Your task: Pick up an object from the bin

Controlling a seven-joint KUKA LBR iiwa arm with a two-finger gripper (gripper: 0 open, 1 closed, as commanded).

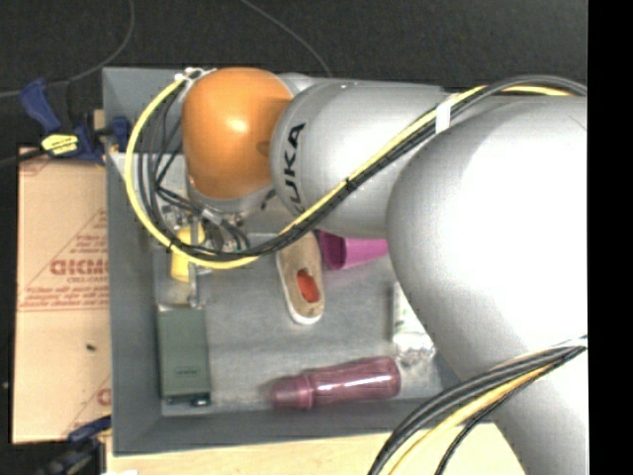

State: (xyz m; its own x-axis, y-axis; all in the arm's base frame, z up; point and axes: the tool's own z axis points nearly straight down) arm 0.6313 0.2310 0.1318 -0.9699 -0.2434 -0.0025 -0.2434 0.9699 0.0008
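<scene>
My gripper [210, 230] hangs under the arm's wrist over the left part of the bin, its lower end hidden among cables. Just below it, by the left wall, lies a flat grey-green rectangular box [184, 356]. A small yellow piece [180, 266] shows right beside the gripper; I cannot tell whether it is a loose thing. To the right lies a pale wooden oval scoop with a red spot in it [302, 285].
A maroon cylinder [336, 384] lies along the bin's near wall. A magenta thing [348, 250] pokes out from under the arm, and a clear crumpled wrapper [410, 336] lies at the right. The arm covers the bin's far and right parts.
</scene>
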